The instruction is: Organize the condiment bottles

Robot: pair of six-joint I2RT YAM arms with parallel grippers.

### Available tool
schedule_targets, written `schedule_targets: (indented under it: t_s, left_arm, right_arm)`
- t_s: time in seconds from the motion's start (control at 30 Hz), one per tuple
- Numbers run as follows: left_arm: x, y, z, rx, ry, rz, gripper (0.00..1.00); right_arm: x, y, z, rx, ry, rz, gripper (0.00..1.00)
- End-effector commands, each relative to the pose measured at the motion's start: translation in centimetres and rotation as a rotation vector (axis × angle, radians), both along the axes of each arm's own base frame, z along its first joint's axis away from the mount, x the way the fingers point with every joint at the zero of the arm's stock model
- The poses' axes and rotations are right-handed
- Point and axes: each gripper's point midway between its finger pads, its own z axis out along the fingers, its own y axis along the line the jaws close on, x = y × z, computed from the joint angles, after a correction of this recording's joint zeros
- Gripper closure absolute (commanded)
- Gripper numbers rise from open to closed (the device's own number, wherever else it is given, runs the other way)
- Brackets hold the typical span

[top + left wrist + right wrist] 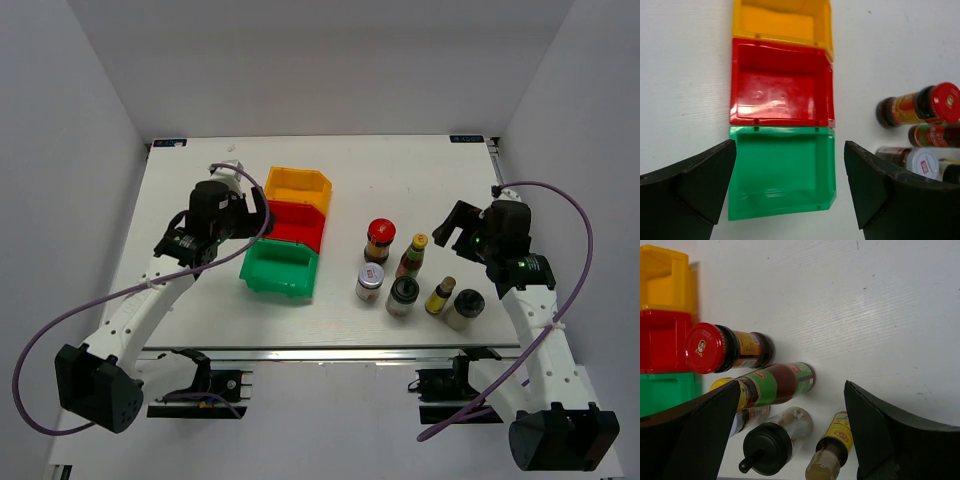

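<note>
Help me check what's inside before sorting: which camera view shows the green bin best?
Left wrist view: the green bin sits central and large, its interior open to the camera. Top external shows it whole but small. Right wrist catches only a sliver at the left edge.

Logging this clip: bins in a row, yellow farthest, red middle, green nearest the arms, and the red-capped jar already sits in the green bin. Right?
No. The red-capped jar stands on the table, right of the bins, among the other bottles; the green bin holds nothing, as the top external view shows. The bin order is right.
</note>
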Motion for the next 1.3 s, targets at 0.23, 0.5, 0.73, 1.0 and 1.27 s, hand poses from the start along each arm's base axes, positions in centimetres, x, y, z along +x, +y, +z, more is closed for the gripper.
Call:
schedule_targets:
  t_s: [0.23,0.5,0.73,1.0,1.27]
  left_arm:
    - [-1.9,-12.8,1.7,0.034,-0.1,-0.482,0.02]
    - [-0.6,-21.7,-0.4,0.13,-0.071,-0.709,0.02]
    - [-0.8,-27.5,-3.1,0.292,-0.058,-0.847,0.02]
    - [2.2,-30.1,-5.9,0.35,0.017,-0.804,0.02]
    - [3.0,-30.3,-7.6,0.382,0.042,-0.779,0.02]
  right_arm:
    - [0.3,-1.1,1.4,-0.035,-0.066,-0.05,0.11]
    - [-0.4,-2.0,0.9,-0.064,-0.052,-0.085,0.11]
    - [-0.5,-2.2,0.5,-0.072,-0.034,-0.096,0.11]
    - [-0.7,-2.2,0.5,-0.074,-0.034,-0.093,0.11]
    - [-0.7,-2.4,0.6,-0.079,-0.041,-0.099,0.11]
